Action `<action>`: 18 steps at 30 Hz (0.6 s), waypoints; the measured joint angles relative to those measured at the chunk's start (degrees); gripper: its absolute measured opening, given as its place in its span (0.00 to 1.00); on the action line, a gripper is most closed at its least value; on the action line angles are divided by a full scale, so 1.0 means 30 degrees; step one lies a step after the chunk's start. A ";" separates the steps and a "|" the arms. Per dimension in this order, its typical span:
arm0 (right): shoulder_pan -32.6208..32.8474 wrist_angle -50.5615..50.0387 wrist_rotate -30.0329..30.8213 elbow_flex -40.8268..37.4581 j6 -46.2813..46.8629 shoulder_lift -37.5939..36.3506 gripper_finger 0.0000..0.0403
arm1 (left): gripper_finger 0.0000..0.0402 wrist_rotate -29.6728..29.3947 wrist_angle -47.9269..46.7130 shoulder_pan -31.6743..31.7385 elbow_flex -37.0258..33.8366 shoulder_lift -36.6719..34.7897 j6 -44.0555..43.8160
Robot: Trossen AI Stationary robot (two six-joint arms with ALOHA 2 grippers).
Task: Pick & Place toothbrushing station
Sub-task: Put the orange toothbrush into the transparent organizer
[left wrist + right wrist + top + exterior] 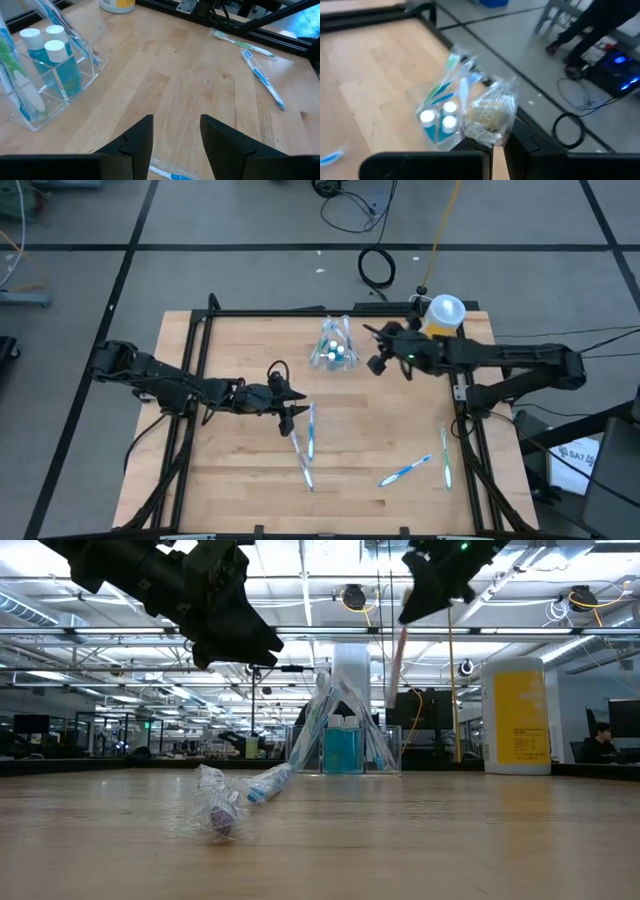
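A: Where does the right gripper (378,350) stand?

B: Up above the far middle of the table (230,480), just right of the clear cup (333,348). Its fingers are pinched on a wrapped toothbrush (490,112); the wrist view shows crinkled wrapper bunched at the tips.

A: And the cup?

B: It stands at the far middle, with three teal tubes (50,55) and several brushes already upright inside. The yellow bottle (443,313) stands at the far right corner.

A: So how should the drop go?

B: I'd judge it needs to come left until the brush's lower end hangs over the cup mouth, lower it between the standing brushes, then let go. The cup looks light, so any sideways nudge could tip it.

A: The left gripper (292,412)?

B: Raised above mid-table with its fingers spread and empty, right over the wrapped brushes (305,442) lying there. More lie near right (420,465).
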 joint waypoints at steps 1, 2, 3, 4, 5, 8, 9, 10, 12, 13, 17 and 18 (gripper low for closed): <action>-0.0128 0.0127 -0.0394 -0.0039 0.0024 0.0300 0.03 | 0.42 0.0000 0.0007 0.0000 0.0000 0.0000 0.0000; -0.0315 0.0190 -0.0852 -0.0080 0.0055 0.0605 0.03 | 0.42 0.0000 0.0014 0.0007 0.0000 -0.0002 -0.0011; -0.0502 0.0407 -0.1313 -0.0084 0.0060 0.0912 0.03 | 0.42 0.0000 -0.0005 0.0007 0.0000 -0.0007 -0.0059; -0.0692 0.0659 -0.1738 -0.0084 0.0069 0.1208 0.03 | 0.42 0.0002 -0.0062 0.0002 0.0000 -0.0004 -0.0126; -0.0850 0.0651 -0.1964 -0.0081 0.0075 0.1527 0.03 | 0.42 0.0011 -0.0080 -0.0008 0.0000 0.0000 -0.0227; -0.1385 0.0526 -0.2469 -0.0084 0.0361 0.2509 0.03 | 0.42 0.0136 -0.0144 -0.0015 0.0000 -0.0004 -0.0296; -0.1575 0.0333 -0.2816 -0.0086 0.0630 0.2744 0.03 | 0.42 0.0148 -0.0160 -0.0015 0.0000 0.0000 -0.0284; -0.1750 0.0256 -0.3190 -0.0098 0.0789 0.3051 0.03 | 0.42 0.0153 -0.0160 -0.0015 0.0000 -0.0001 -0.0284; -0.2070 0.0680 -0.3808 -0.0091 0.0917 0.3705 0.03 | 0.42 0.0153 -0.0160 -0.0015 0.0000 -0.0004 -0.0284; -0.2165 0.0577 -0.3875 -0.0093 0.0918 0.3982 0.03 | 0.42 0.0153 -0.0168 -0.0015 0.0000 -0.0004 -0.0284; -0.2436 0.0692 -0.3875 -0.0091 0.0920 0.5167 0.05 | 0.42 0.0168 -0.0328 -0.0048 0.0000 -0.0003 -0.0364; -0.2484 0.0516 -0.3870 -0.0098 0.0919 0.5386 0.06 | 0.42 0.0168 -0.0435 -0.0077 0.0000 -0.0007 -0.0408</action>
